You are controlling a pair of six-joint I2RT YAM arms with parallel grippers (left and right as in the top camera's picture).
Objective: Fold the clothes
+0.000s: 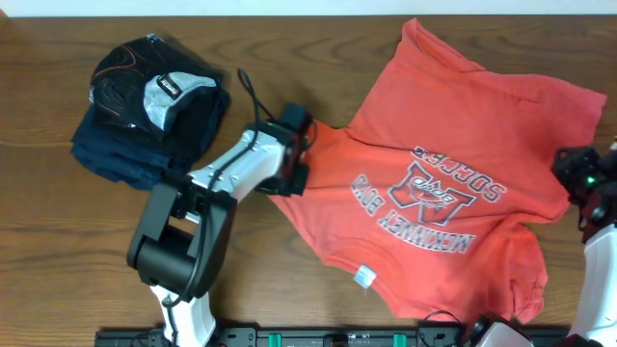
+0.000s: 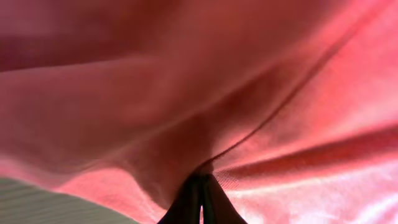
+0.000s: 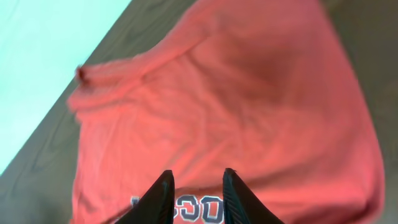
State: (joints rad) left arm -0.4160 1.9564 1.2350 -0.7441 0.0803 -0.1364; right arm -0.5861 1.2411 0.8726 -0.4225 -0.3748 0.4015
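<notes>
T-shirt [image 1: 453, 173] spread lettering-up over the right half of the tabletop [image 1: 58, 251], rumpled, print upside down in the overhead view, white tag [image 1: 364, 277] near lower centre. Left edge of the cloth bunched and pinched in the left jaws, pressed together on a red fold. Right jaws apart at the right edge of the frame, above the cloth close to the "SOCCER" letters, nothing between them. Dark folded garments [image 1: 149, 106] at upper left, well apart from the T-shirt.

You have bare table [image 1: 58, 241] lower left; the dark folded pile [image 1: 149, 106] blocks upper left, the T-shirt [image 1: 453, 183] covers the right
</notes>
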